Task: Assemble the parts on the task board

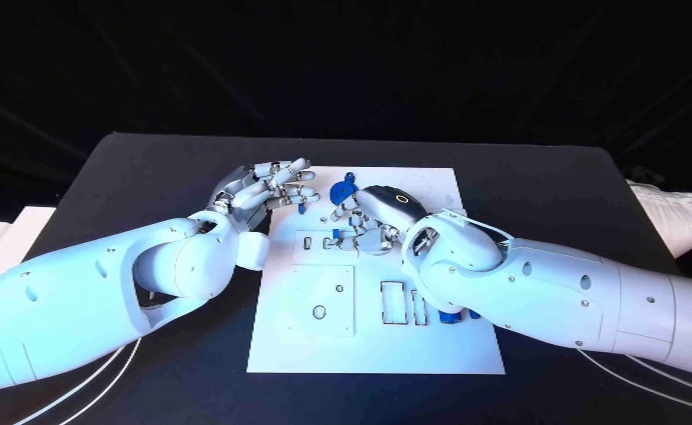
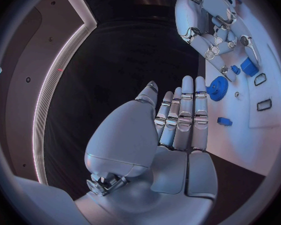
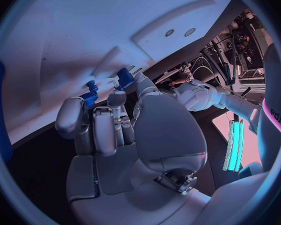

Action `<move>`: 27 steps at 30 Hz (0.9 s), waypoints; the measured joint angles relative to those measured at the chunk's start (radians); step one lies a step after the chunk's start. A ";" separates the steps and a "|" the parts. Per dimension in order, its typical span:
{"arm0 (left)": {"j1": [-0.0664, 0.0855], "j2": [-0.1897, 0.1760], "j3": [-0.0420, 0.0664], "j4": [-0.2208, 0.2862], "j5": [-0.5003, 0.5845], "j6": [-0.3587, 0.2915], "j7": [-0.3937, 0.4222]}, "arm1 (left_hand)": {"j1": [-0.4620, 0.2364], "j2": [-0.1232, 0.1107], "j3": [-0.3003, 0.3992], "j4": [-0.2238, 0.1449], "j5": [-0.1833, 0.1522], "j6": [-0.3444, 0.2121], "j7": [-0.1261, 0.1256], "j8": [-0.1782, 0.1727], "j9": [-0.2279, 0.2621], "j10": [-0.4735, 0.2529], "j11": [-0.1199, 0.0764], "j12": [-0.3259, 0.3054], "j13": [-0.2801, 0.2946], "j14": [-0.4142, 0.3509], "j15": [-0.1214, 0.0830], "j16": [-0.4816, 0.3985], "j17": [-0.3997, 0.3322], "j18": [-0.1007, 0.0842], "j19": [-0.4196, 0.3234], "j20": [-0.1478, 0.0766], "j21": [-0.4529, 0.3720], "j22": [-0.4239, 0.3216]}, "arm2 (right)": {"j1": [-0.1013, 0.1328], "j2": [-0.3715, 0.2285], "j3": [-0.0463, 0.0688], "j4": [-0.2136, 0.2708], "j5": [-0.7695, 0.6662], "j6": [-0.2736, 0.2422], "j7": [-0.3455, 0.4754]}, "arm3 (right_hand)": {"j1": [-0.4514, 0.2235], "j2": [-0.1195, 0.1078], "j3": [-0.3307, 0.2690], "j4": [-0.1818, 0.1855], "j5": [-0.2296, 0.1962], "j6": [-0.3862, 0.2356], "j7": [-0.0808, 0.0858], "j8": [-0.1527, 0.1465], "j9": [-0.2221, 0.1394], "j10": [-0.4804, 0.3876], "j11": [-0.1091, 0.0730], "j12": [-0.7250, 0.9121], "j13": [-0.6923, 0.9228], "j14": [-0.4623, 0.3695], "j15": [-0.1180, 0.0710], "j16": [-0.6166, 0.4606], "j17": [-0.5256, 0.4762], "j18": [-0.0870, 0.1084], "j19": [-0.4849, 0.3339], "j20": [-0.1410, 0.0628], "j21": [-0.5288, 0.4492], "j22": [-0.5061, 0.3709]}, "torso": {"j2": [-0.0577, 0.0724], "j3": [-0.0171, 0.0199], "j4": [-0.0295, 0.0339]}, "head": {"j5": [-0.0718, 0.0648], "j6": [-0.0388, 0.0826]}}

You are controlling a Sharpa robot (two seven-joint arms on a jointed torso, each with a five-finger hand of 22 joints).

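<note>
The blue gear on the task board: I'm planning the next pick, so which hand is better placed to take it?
Probably the left. The left hand hovers open at the task board's edge, fingers stretched toward the blue gear. The right hand already has its fingers around a small blue part.

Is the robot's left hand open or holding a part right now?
Open: the left hand shows straight, empty fingers beside the task board, touching no part.

Looked down from the head onto the task board (image 1: 378, 345). Sat close behind each palm at the wrists, facing forward; shared that white board (image 2: 253, 135) (image 3: 84, 40).
</note>
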 measured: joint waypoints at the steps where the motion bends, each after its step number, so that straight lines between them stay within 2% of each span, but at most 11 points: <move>1: 0.000 0.000 0.000 -0.001 0.000 0.000 0.000 | 0.000 0.000 0.000 0.000 0.000 0.000 0.000 0.000 0.000 0.000 0.000 0.000 0.000 0.000 0.000 0.000 0.000 0.000 0.000 0.000 0.000 0.000 | 0.000 -0.004 0.000 0.004 0.003 -0.002 0.003 | 0.000 0.000 0.000 0.000 0.000 0.000 0.000 0.000 0.000 0.000 0.000 0.000 0.000 0.000 0.000 0.000 0.000 0.000 0.000 0.000 0.000 0.000 | 0.000 0.0000 -0.0001 | 0.000 0.000; 7: 0.000 -0.001 0.000 -0.004 0.000 0.000 -0.002 | 0.000 0.000 0.000 0.000 0.000 0.000 0.000 0.000 0.000 0.000 0.000 0.000 0.000 0.000 0.000 0.000 0.000 0.000 0.000 0.000 0.000 0.000 | 0.008 -0.049 0.000 0.043 0.034 -0.003 0.046 | -0.007 -0.007 -0.048 0.015 0.054 -0.010 0.005 -0.001 0.000 -0.004 0.004 0.012 0.005 0.004 0.004 0.000 0.003 0.000 -0.004 0.004 -0.004 -0.002 | 0.000 -0.0002 -0.0004 | 0.001 -0.001; 14: 0.000 -0.002 0.000 -0.006 -0.007 -0.002 -0.008 | 0.000 0.000 0.004 -0.004 0.000 0.000 0.000 0.000 0.000 0.004 -0.004 0.000 0.000 0.007 -0.002 0.015 0.009 0.000 0.001 -0.001 0.002 0.002 | 0.041 -0.138 0.005 0.128 0.101 0.001 0.140 | -0.012 -0.012 -0.091 0.036 0.023 -0.014 0.006 -0.004 0.002 -0.014 0.007 0.020 0.002 0.000 0.007 0.000 0.003 0.000 -0.007 0.007 -0.004 -0.004 | -0.001 0.0000 -0.0027 | 0.002 0.003; 18: 0.000 -0.003 0.000 -0.006 -0.053 -0.018 -0.024 | -0.009 -0.009 0.001 -0.001 0.004 0.057 -0.037 0.022 0.011 0.098 -0.042 0.042 0.022 0.141 -0.045 0.127 0.073 0.000 0.098 -0.038 0.075 0.037 | 0.059 -0.192 0.008 0.170 0.159 -0.021 0.195 | 0.019 0.019 -0.086 0.031 0.046 -0.014 0.006 -0.004 0.004 -0.029 0.003 0.010 -0.015 0.000 0.007 -0.009 -0.004 0.000 -0.007 0.007 -0.010 -0.008 | -0.002 0.0007 -0.0025 | 0.001 0.006; 19: 0.000 -0.004 0.000 -0.004 -0.073 -0.024 -0.031 | -0.024 -0.017 -0.007 0.007 0.004 0.084 -0.054 0.034 0.018 0.146 -0.062 0.068 0.036 0.205 -0.065 0.210 0.130 0.000 0.142 -0.057 0.112 0.057 | 0.064 -0.207 0.008 0.179 0.178 -0.029 0.209 | 0.029 0.029 -0.082 0.027 0.055 -0.014 0.006 -0.001 0.005 -0.032 0.001 0.003 -0.021 0.000 0.007 -0.010 -0.008 0.000 -0.007 0.007 -0.010 -0.011 | -0.003 0.0013 -0.0021 | 0.000 0.007; 20: 0.000 -0.006 0.000 -0.001 -0.104 -0.033 -0.043 | -0.039 -0.026 -0.016 0.016 0.004 0.102 -0.072 0.045 0.024 0.186 -0.081 0.093 0.051 0.266 -0.082 0.340 0.242 0.000 0.182 -0.073 0.148 0.076 | 0.072 -0.227 0.008 0.191 0.207 -0.039 0.227 | 0.037 0.037 -0.080 0.024 0.060 -0.014 0.006 0.002 0.006 -0.032 0.000 0.002 -0.025 0.000 0.007 -0.016 -0.012 0.000 -0.007 0.007 -0.014 -0.014 | -0.004 0.0013 -0.0019 | -0.001 0.007; 22: 0.001 -0.008 0.000 0.004 -0.155 -0.046 -0.070 | -0.057 -0.041 -0.028 0.028 0.004 0.137 -0.100 0.065 0.036 0.245 -0.109 0.153 0.096 0.318 -0.114 0.700 0.588 0.000 0.252 -0.108 0.237 0.129 | 0.087 -0.255 0.008 0.203 0.260 -0.051 0.252 | 0.055 0.046 -0.077 0.022 0.062 -0.010 0.002 0.005 0.006 -0.032 0.000 -0.004 -0.032 0.000 0.007 -0.023 -0.021 0.009 -0.014 0.006 -0.018 -0.022 | -0.007 0.0024 -0.0021 | 0.000 0.007; 23: 0.002 -0.009 0.000 0.005 -0.181 -0.050 -0.088 | -0.063 -0.043 -0.034 0.032 0.004 0.150 -0.113 0.075 0.044 0.266 -0.118 0.192 0.128 0.324 -0.124 0.861 0.745 0.000 0.287 -0.122 0.315 0.203 | 0.097 -0.270 0.008 0.210 0.294 -0.055 0.264 | 0.060 0.052 -0.074 0.019 0.062 -0.010 0.002 0.005 0.007 -0.032 0.000 -0.004 -0.035 0.000 0.007 -0.023 -0.022 0.015 -0.016 0.005 -0.018 -0.025 | -0.008 0.0033 -0.0023 | 0.001 0.007; 24: 0.007 -0.010 -0.001 0.005 -0.219 -0.054 -0.119 | -0.069 -0.037 -0.035 0.032 0.004 0.159 -0.122 0.085 0.054 0.276 -0.126 0.239 0.169 0.327 -0.131 0.990 0.868 -0.010 0.325 -0.129 0.438 0.343 | 0.111 -0.290 0.008 0.217 0.342 -0.059 0.277 | 0.065 0.057 -0.073 0.018 0.062 -0.010 0.002 0.005 0.007 -0.032 0.000 -0.004 -0.035 0.000 0.007 -0.023 -0.021 0.016 -0.016 0.005 -0.018 -0.025 | -0.010 0.0038 -0.0030 | 0.002 0.007; 25: 0.013 -0.009 -0.001 0.003 -0.248 -0.054 -0.150 | -0.077 -0.033 -0.041 0.038 0.004 0.161 -0.125 0.093 0.062 0.277 -0.128 0.286 0.209 0.328 -0.136 1.076 0.922 -0.032 0.354 -0.134 0.547 0.466 | 0.120 -0.304 0.009 0.220 0.379 -0.060 0.286 | 0.068 0.060 -0.073 0.018 0.062 -0.010 0.002 0.005 0.007 -0.032 0.000 -0.004 -0.035 0.000 0.007 -0.023 -0.019 0.016 -0.016 0.005 -0.018 -0.025 | -0.013 0.0049 -0.0040 | 0.003 0.007; 27: 0.032 -0.007 -0.001 -0.006 -0.310 -0.042 -0.226 | -0.101 -0.013 -0.050 0.059 0.004 0.160 -0.132 0.116 0.086 0.236 -0.135 0.400 0.316 0.328 -0.136 1.148 0.953 -0.039 0.358 -0.141 0.660 0.587 | 0.137 -0.331 0.010 0.223 0.452 -0.061 0.300 | 0.075 0.066 -0.070 0.015 0.062 -0.010 0.002 0.005 0.007 -0.032 0.000 -0.004 -0.035 0.000 0.007 -0.023 -0.015 0.016 -0.016 0.005 -0.018 -0.024 | -0.018 0.0065 -0.0065 | 0.004 0.007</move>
